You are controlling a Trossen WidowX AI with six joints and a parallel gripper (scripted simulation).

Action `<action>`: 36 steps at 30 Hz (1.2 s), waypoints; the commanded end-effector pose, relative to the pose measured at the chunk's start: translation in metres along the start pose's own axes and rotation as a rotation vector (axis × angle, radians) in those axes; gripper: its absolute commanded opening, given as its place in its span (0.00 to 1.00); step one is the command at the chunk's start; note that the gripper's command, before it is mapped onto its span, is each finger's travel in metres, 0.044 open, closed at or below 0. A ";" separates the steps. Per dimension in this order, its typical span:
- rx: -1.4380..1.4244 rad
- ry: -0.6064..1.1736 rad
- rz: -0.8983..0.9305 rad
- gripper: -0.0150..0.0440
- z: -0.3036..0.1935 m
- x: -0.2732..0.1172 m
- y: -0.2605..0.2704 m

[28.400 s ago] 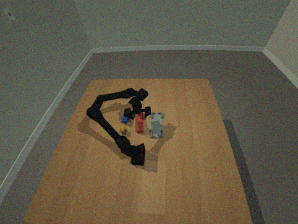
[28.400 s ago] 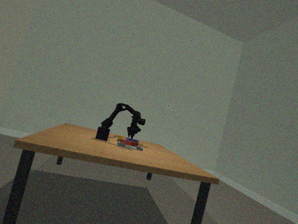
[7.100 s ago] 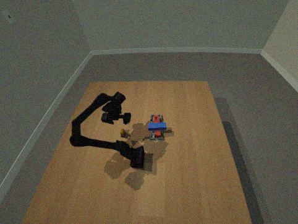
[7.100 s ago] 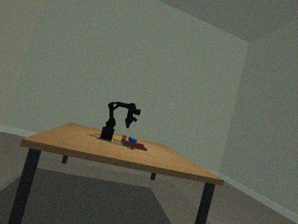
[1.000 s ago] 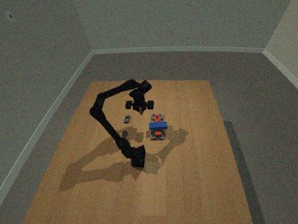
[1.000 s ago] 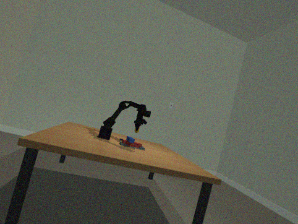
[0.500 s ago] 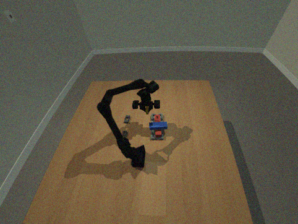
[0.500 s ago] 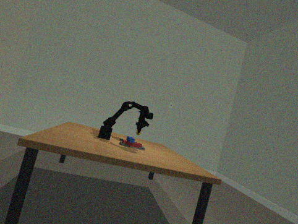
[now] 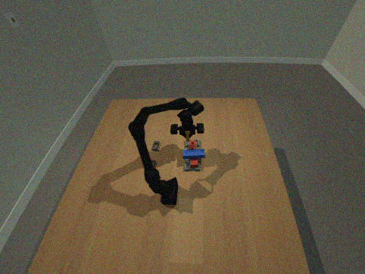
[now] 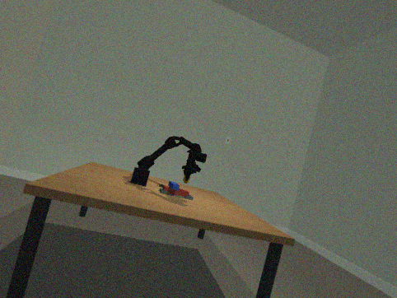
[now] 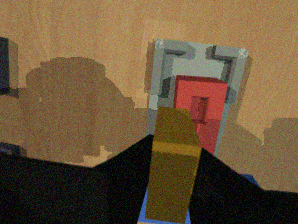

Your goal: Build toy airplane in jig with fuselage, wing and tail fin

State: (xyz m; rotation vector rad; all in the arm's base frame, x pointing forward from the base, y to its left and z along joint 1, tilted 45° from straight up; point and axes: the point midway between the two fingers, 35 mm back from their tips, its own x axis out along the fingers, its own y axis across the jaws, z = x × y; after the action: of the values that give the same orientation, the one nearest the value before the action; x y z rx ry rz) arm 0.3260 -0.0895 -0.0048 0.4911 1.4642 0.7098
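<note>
My gripper [image 9: 188,138] [image 10: 186,179] [image 11: 169,143] is shut on the yellow tail fin [image 9: 188,135] [image 10: 185,182] [image 11: 173,167], holding it upright above the tail end of the jig. The red fuselage [image 9: 194,163] [image 10: 182,193] [image 11: 215,92] lies in the grey cradle [image 9: 186,169] [image 10: 190,197] [image 11: 159,70]. Its tail socket [image 11: 201,110] shows open in the wrist view, a little right of the fin. The blue wing [image 9: 194,154] [image 10: 174,185] [image 11: 249,178] lies across the fuselage; its tab is hidden, so I cannot tell how deep it sits.
Left of the cradle are two small dark grey holders, the farther one [image 9: 156,145] [image 11: 4,65] and the nearer one [image 9: 153,163] [image 11: 10,149], which is partly behind the arm in the top view. They stand on the wooden table [image 9: 235,197] [image 10: 103,181].
</note>
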 end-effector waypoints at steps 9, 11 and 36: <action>-0.032 0.007 0.004 0.30 0.001 0.013 -0.029; -0.032 0.007 0.004 0.36 0.002 0.012 -0.029; -0.032 0.007 0.004 0.36 0.001 0.015 -0.030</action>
State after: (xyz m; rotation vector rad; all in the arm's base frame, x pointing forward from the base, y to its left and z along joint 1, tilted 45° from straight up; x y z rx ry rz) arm 0.3308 -0.1005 -0.0343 0.4747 1.4559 0.7383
